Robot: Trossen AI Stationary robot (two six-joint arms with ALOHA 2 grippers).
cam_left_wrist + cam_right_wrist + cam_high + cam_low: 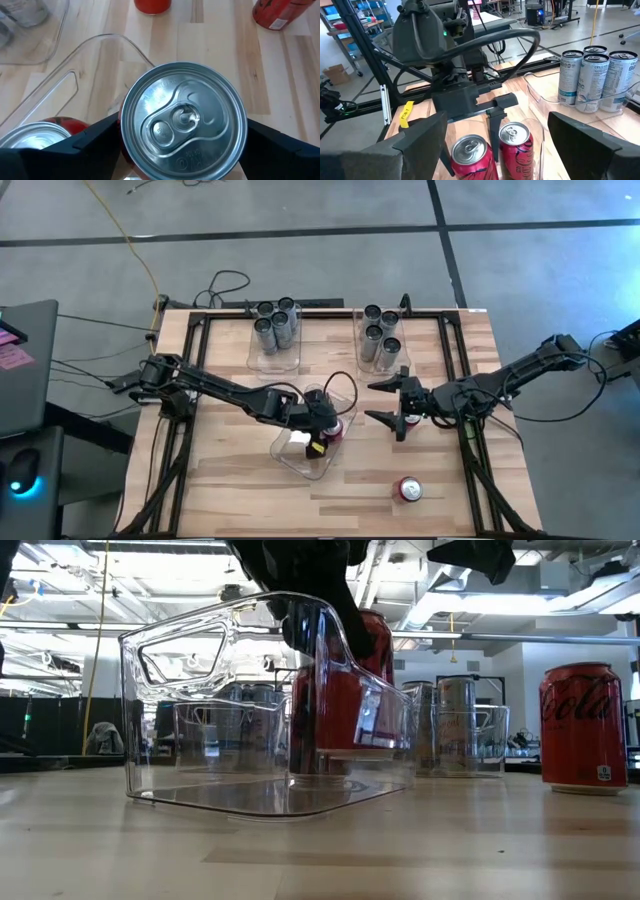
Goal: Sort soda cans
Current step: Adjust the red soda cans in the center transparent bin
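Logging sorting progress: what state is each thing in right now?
left tool: holding a red can over the front bin.
right tool: open, empty.
front bin: holds one upright red can.
loose red can: upright on table, unsorted.
silver cans: upright in two back bins.

One can point(337, 426) in near bin point(300, 455), two far bins point(275, 360) behind — one can point(409, 489) alone right-front on table point(230, 490).

Glossy metal cans point(183, 120), clear plastic bin point(200, 670), matt wood table point(460, 470)
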